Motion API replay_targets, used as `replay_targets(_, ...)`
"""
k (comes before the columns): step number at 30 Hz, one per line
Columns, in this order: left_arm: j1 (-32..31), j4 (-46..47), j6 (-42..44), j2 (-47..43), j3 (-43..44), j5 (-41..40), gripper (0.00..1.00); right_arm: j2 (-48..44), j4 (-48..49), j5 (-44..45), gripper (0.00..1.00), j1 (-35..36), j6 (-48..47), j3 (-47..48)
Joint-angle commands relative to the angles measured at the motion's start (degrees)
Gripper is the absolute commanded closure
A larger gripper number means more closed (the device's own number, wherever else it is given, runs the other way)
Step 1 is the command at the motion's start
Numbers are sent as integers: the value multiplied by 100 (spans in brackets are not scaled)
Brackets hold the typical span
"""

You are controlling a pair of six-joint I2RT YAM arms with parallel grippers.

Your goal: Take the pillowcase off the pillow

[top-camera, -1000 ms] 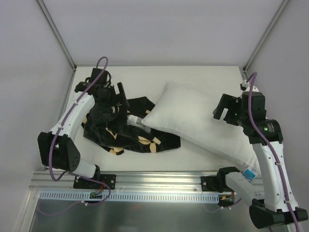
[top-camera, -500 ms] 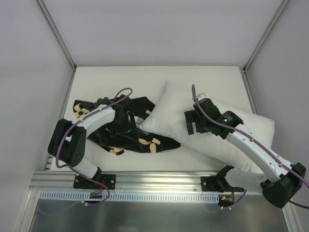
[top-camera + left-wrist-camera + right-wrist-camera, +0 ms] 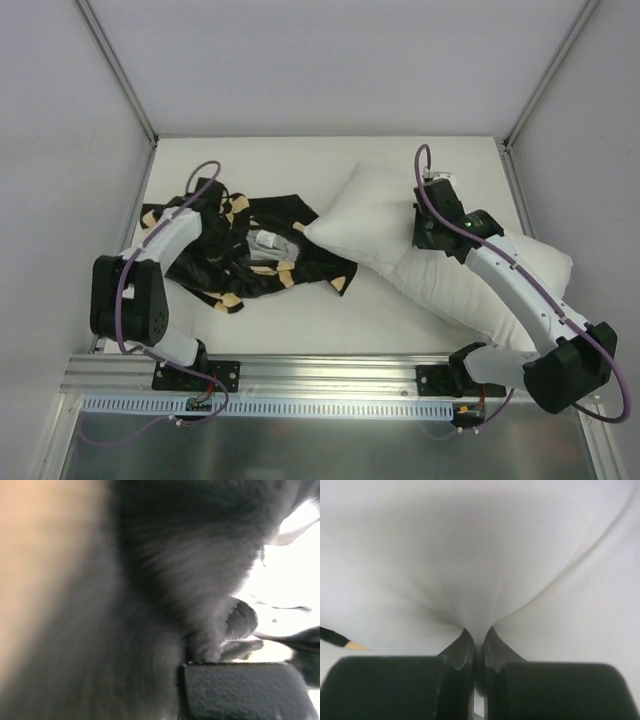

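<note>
1. Overhead view: bright, even, diffuse light and sharp throughout. The pillow (image 3: 370, 215) throws only a faint, soft-edged shadow on the table (image 3: 300, 325).
2. Left wrist view: the pillowcase (image 3: 150, 580) sits against the lens as a smeared dark and tan blur. The right edge is blown out to white glare.
3. Right wrist view: the white cloth is low in contrast, greying toward the pinch at the right claw (image 3: 479, 647). The claw's dark fingers are slightly out of focus.

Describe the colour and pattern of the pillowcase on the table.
The pillowcase is black with tan flower-like motifs, shown best in the top external view.
</note>
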Motion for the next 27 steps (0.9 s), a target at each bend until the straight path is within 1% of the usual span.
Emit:
replay_targets(1,774,-387,440,-834,818,-191,100,-217,249,31,99,-382,122,804)
replay_targets(2,1010,-484,476,-974,1020,-209,100,-234,241,31,99,-435,148,980)
replay_targets(3,1082,-598,502,-1036,1475,-261,100,-234,206,83,99,-453,218,1164)
replay_targets(4,1257,-817,528,-1080,1706,-375,100,-199,170,136,99,-488,253,1532)
replay_targets(5,1476,-889,555,-1159,1899,-376,100,-182,153,163,99,-506,245,1692)
replay_targets(6,1566,-950,599,-1186,2284,-359,100,-138,135,198,99,-515,254,1859)
replay_targets(7,1636,-995,625,-1212,2471,-341,100,-42,118,207,99,-550,263,2130)
replay_targets(9,1759,-1126,660,-1222,2901,-341,100,64,117,207,99,-568,263,2360)
replay_targets(11,1777,-1162,696,-1160,3070,-228,100,283,161,85,99,-568,254,2615)
replay_targets(13,1769,-1162,661,-1081,3070,-87,100,459,249,-21,99,-568,289,2686)
replay_targets(15,1769,-1136,573,-950,2887,211,100,871,407,-276,99,-568,306,2748)
replay_targets(16,1769,-1136,555,-897,2807,256,100,1056,390,-346,99,-559,298,2800)
replay_targets(17,1769,-1127,555,-775,2737,283,100,1441,381,-495,99,-559,306,2844)
replay_targets(20,1769,-1074,590,-441,2421,301,100,1874,547,-610,99,-524,420,2661)
replay_targets(22,1769,-1083,652,-282,2236,274,96,2112,636,-672,99,-524,465,2406)
replay_targets(23,1769,-1083,669,-238,2131,344,94,2173,645,-707,95,-524,465,2353)
replay_targets(24,1769,-1074,652,-237,2086,397,87,2217,645,-785,82,-533,413,2327)
replay_targets(25,1769,-1039,626,-315,2042,528,79,2200,540,-899,62,-550,325,2361)
replay_targets(26,1751,-1004,704,-368,2007,633,56,2148,478,-1040,23,-559,124,2414)
replay_targets(27,1725,-986,757,-430,2024,669,40,1947,434,-1024,10,-576,18,2466)
